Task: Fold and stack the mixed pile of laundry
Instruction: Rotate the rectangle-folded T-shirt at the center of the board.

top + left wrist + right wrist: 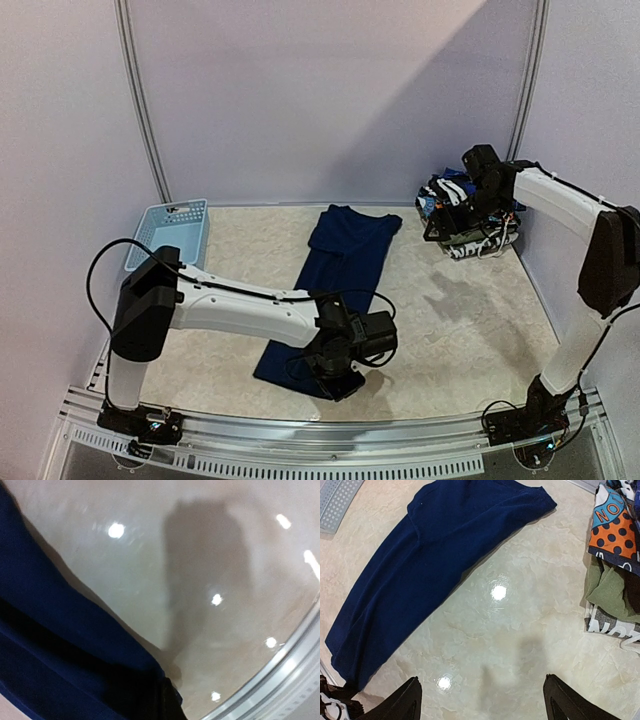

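Observation:
A navy T-shirt (340, 270) lies folded into a long strip down the middle of the table, and also shows in the right wrist view (420, 575). My left gripper (340, 372) sits low at the strip's near end. In the left wrist view navy cloth (60, 650) fills the lower left and covers the jaws, which look shut on the hem. The mixed laundry pile (468, 218) sits at the back right, with printed and olive garments (615, 560). I cannot make out a plaid shirt. My right gripper (482, 700) is open and empty, raised beside the pile (436, 226).
A light-blue slotted basket (170, 232) stands at the back left, its corner in the right wrist view (337, 500). The table's metal front rail (295, 665) runs close to the left gripper. Purple walls enclose the table.

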Robot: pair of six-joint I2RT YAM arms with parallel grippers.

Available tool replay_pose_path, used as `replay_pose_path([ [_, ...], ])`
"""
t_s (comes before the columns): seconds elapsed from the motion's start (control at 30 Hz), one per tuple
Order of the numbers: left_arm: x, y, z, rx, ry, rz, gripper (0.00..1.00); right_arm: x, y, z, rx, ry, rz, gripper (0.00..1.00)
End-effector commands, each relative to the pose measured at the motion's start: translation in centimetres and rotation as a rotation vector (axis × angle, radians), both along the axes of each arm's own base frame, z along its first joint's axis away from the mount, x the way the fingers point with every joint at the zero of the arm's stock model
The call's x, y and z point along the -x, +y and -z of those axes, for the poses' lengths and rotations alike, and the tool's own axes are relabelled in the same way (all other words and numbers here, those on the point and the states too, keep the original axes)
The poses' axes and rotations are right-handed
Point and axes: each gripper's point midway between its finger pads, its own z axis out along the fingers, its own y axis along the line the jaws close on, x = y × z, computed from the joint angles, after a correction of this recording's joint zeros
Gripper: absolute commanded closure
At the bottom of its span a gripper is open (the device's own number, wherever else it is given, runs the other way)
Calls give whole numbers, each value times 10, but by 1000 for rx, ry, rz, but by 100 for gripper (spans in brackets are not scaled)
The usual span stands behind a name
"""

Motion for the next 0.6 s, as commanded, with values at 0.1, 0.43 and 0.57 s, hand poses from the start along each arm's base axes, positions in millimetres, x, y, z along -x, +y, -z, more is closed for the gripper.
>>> replay_pose_path([
  [0.1, 36, -79, -22, 132, 128, 266, 100, 15, -33, -10, 7, 5, 31, 16],
  [0.43, 67, -136, -48, 286, 168, 489, 80, 19, -56, -9, 15, 12, 62, 15],
  [0.57, 52, -140, -82, 327, 19, 495, 60, 13, -64, -18, -22, -17, 102, 15],
])
